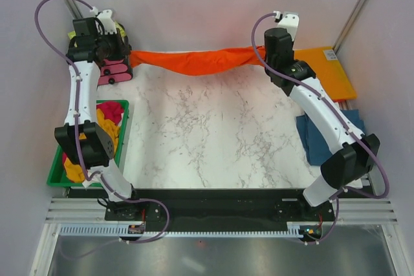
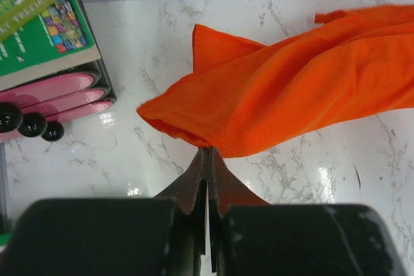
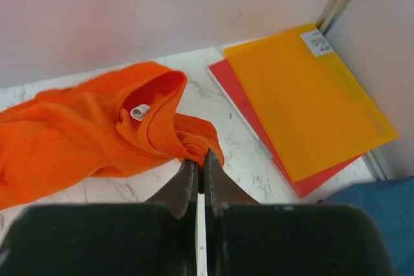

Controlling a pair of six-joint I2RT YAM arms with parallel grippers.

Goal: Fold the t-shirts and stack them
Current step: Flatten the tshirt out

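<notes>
Strung along the counter's (image 1: 207, 134) far edge: orange tee (image 1: 194, 61), bunched into a narrow band. Clamped on its hem end near the counter's far-left corner: left tool (image 2: 208, 152), fingers pressed together on cloth. Clamped on the collar end toward the far-right corner: right tool (image 3: 199, 154), likewise squeezed tight on fabric.

Wide bare marble across the counter's middle and near side, plenty of room there. Tighter at the rims:
- Far-left corner: books (image 2: 39, 17) and a pink stack (image 2: 55, 92), near the hem.
- Far-right corner: orange folder (image 3: 310, 95) over red folder (image 3: 255, 117), close to the collar but apart.
- Left edge: green bin (image 1: 125, 127) with heaped tees (image 1: 111, 112).
- Right edge: teal tee (image 1: 310, 143), partly under the right arm (image 1: 323, 114).

Only from the right wrist: collar opening and white tag (image 3: 140, 112). Only from the left wrist: stitched hem, book covers. Only from above: the full span between both tools.
</notes>
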